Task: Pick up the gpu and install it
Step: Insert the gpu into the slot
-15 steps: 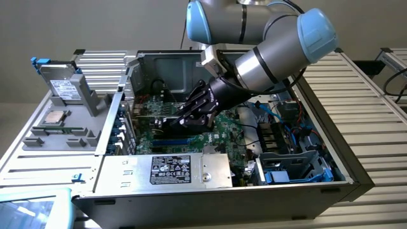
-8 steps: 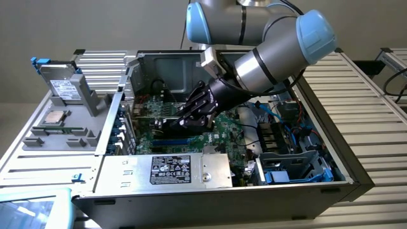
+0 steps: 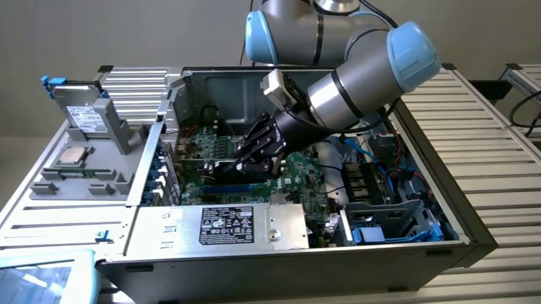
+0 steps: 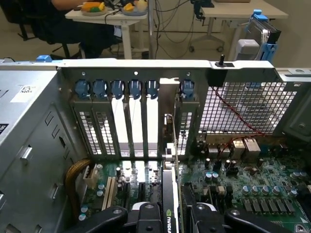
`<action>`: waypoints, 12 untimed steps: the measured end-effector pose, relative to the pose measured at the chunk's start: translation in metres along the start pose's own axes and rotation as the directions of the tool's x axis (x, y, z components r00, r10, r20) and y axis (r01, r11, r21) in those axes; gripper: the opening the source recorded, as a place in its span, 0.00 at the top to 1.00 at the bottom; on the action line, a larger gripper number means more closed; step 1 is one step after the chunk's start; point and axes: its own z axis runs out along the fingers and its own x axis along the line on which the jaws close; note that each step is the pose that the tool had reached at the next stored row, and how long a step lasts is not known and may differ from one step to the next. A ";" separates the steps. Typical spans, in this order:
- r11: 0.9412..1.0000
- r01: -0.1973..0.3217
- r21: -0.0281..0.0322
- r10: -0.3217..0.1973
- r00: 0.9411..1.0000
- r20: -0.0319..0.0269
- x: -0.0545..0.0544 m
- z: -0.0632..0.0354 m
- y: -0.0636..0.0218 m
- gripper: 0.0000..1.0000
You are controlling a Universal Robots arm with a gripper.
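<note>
Seeing the fingers [image 3: 253,155] clenched on the gpu [image 3: 223,170] inside the open case [image 3: 473,209], low over the motherboard [image 3: 300,168]. The arm [image 3: 355,95] comes in from the top of the exterior view and angles down into the case.

On the wrist view we have one of the fingers [image 4: 146,218] on each side of the gpu [image 4: 169,206]. The card is edge-on between them and standing upright, with a logo on its upper edge. Its silver bracket [image 4: 168,121] stands against the rear slot panel [image 4: 97,126], in the gap between the row of five blue clips [image 4: 116,89] and the single blue clip [image 4: 187,89]. The slot covers on either side are perforated metal.

We cannot tell whether the card's lower edge is in its socket, because the fingers and the card itself hide that spot.

The power supply [image 3: 224,225], with a black label, sits at the near side of the case. Blue cables [image 3: 397,190] run along the exterior view's right.

On the exterior view's left, well apart from the fingers, a grey tray [image 3: 50,190] carries a drive with a white label [image 3: 83,117] and a processor [image 3: 72,155].

Beyond the case in the wrist view, a person [image 4: 73,22] sits at a desk [image 4: 121,17].
</note>
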 end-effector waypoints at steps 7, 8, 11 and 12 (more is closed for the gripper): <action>1.000 0.000 0.000 0.000 1.000 0.000 0.000 0.0020 -0.0021 0.73; 1.000 0.000 0.000 0.000 1.000 0.000 0.000 0.0021 -0.0022 0.73; 1.000 0.000 0.000 0.000 1.000 0.000 0.000 0.0043 -0.0033 0.73; 1.000 0.000 0.000 0.000 1.000 0.000 0.000 0.0046 -0.0036 0.73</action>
